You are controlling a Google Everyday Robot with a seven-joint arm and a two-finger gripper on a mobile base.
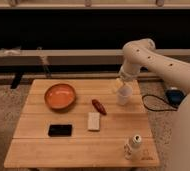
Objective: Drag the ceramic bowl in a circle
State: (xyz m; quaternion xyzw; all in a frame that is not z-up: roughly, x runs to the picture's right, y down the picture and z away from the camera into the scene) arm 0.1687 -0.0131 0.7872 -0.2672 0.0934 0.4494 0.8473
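Note:
The ceramic bowl is round, shallow and glossy orange with a darker rim. It sits on the back left part of the wooden table. My gripper hangs down from the white arm over the back right part of the table. It is well to the right of the bowl and apart from it, with nothing visibly in it.
A red pepper-like item lies between the bowl and the gripper. A white rectangular block and a flat black item lie nearer the front. A small white container stands at the front right corner. A blue item with a cable lies on the floor at right.

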